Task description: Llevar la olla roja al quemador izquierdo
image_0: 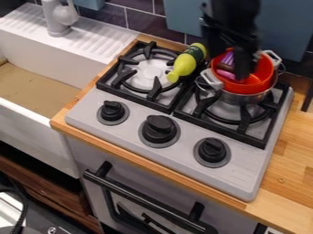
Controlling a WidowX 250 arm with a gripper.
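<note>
Overhead at the upper right, the black gripper (242, 68) hangs over the red pot (263, 75); whether it is open or closed, I cannot tell. The pot, round and smooth, sits in a shiny metal pan (241, 99) with white handles on the right burner's angular black grate (220, 130), with something purple (225, 73) inside. A yellow-green bottle (186, 63) leans across the left grate (134, 98). Around them spread the matte grey stovetop (241, 178), ridged black knobs, pale-grained wooden counter (293, 169), glossy white sink (43, 148) and dark wall tiles (143, 20).
</note>
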